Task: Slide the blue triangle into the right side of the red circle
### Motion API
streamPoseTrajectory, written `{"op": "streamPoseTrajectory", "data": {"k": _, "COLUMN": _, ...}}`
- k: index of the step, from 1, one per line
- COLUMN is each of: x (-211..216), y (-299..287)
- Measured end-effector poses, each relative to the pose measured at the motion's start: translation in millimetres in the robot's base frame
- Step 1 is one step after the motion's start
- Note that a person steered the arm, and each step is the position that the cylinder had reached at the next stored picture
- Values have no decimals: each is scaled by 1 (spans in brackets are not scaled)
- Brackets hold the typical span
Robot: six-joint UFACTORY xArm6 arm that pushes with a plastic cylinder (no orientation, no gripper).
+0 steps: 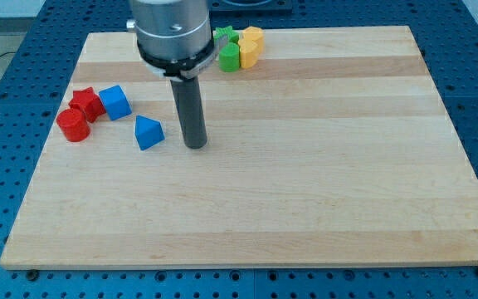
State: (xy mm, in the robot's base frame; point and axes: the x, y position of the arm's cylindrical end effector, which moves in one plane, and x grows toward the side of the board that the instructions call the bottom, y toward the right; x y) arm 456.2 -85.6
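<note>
Blue triangle (148,133) on bench (305,191), apex toward view's top, no clear long axis, right of red circle (72,125), apart. My tip (195,146) just right of triangle. No pincer on rod.

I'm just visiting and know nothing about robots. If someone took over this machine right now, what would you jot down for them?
Tip: my tip rests on the board, just to the view's right of the blue triangle, a small gap between them.
Things: the red circle sits at the view's left edge, with a red block and a blue cube close by it. The triangle lies apart, to the circle's right.
Done: tip lined up beside the triangle.
Left: push the triangle leftward into the circle's right side.
</note>
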Motion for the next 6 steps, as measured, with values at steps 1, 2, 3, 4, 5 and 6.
{"op": "streamPoseTrajectory", "data": {"k": 1, "x": 1, "y": -39}}
{"op": "streamPoseTrajectory", "data": {"k": 2, "x": -1, "y": -65}}
{"op": "streamPoseTrajectory", "data": {"k": 3, "x": -2, "y": -86}}
{"op": "streamPoseTrajectory", "data": {"k": 4, "x": -2, "y": -90}}
{"op": "streamPoseTrajectory", "data": {"k": 5, "x": -2, "y": -64}}
{"op": "streamPoseTrajectory", "data": {"k": 6, "x": -14, "y": -56}}
